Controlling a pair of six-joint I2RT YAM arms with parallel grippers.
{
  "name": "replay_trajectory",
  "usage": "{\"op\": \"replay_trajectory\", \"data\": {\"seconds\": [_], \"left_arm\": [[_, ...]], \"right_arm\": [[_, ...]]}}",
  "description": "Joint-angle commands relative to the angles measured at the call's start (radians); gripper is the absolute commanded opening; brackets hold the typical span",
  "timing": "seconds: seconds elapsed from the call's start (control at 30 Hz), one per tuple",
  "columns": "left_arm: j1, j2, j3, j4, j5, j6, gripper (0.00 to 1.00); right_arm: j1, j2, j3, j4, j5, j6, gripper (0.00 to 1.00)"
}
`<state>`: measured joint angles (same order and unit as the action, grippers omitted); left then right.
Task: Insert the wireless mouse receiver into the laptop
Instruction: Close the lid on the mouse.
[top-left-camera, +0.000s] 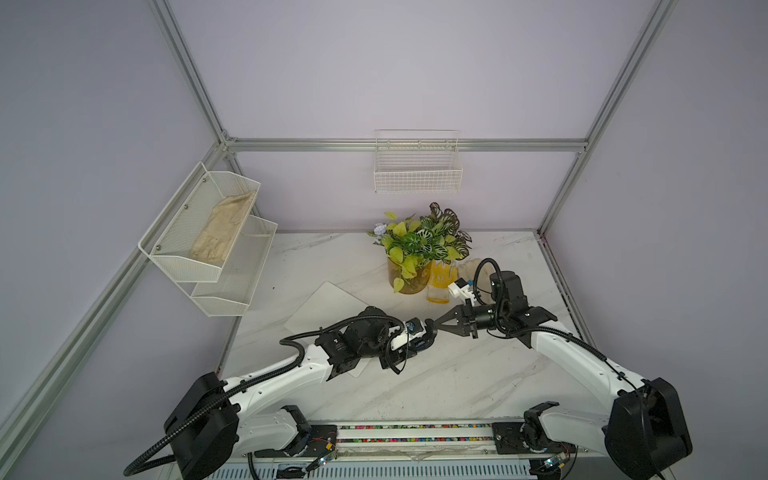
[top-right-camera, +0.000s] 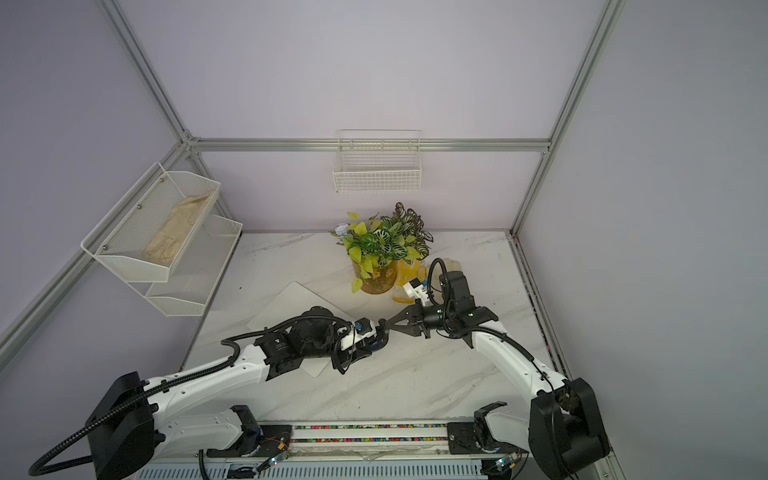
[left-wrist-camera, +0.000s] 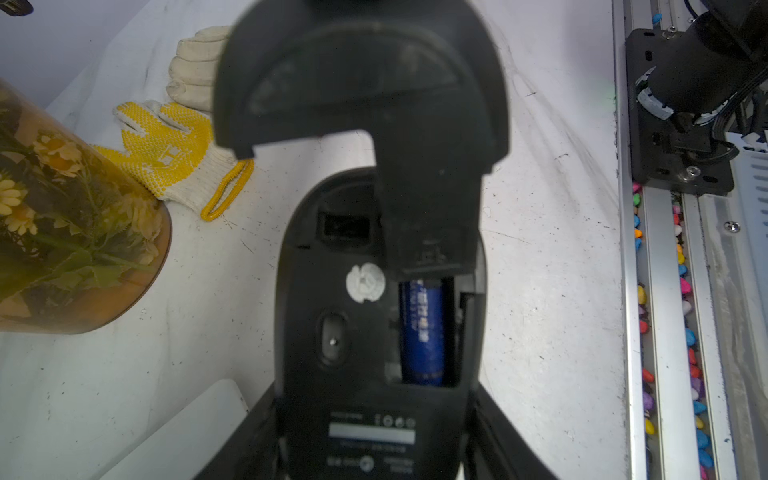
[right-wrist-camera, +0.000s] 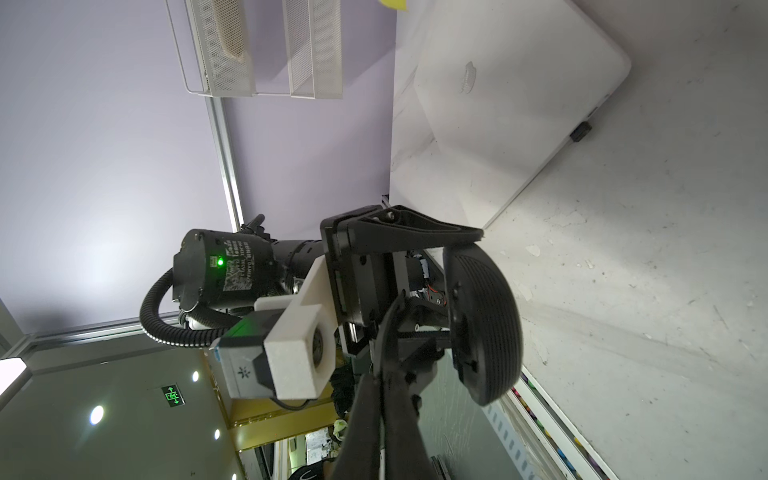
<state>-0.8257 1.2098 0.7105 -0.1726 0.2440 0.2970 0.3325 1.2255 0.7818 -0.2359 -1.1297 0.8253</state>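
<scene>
One tiny blk receiver (right-wrist-camera: 580, 132) at white laptop's (right-wrist-camera: 498, 124) edge.

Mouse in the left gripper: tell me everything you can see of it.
The mouse is a black, matte plastic oval with a ribbed back, clamped in the left gripper. Its underside shows an open bay holding a blue battery, a white round sticker, an empty slot and a label. A black cover overlaps one end.

Mid-frame on the marbled worktop (top-left-camera: 457, 374) I see a plant (top-left-camera: 419, 241) in an amber jar (top-left-camera: 409, 284), a yellow-dotted glove (top-left-camera: 439, 282) just right of it, a wire basket (top-left-camera: 417, 176) above, and a mesh rack (top-left-camera: 185, 266) at left holding a beige glove (top-left-camera: 224, 232).
</scene>
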Motion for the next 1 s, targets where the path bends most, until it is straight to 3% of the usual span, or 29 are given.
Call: {"op": "replay_trajectory", "data": {"seconds": [0.0,0.67,0.97], "left_arm": [[0.005,-0.008,0.049,0.053,0.016,-0.019,0.36],[0.007,-0.015,0.063,0.059,0.037,-0.053,0.34],[0.006,-0.014,0.058,0.072,0.035,-0.056,0.33]], "right_arm": [[0.007,0.009,-0.014,0.027,0.026,-0.007,0.0],[0.016,0.019,-0.02,-0.01,0.118,-0.044,0.0],[0.014,0.02,0.0,-0.055,0.135,-0.071,0.09]]}}
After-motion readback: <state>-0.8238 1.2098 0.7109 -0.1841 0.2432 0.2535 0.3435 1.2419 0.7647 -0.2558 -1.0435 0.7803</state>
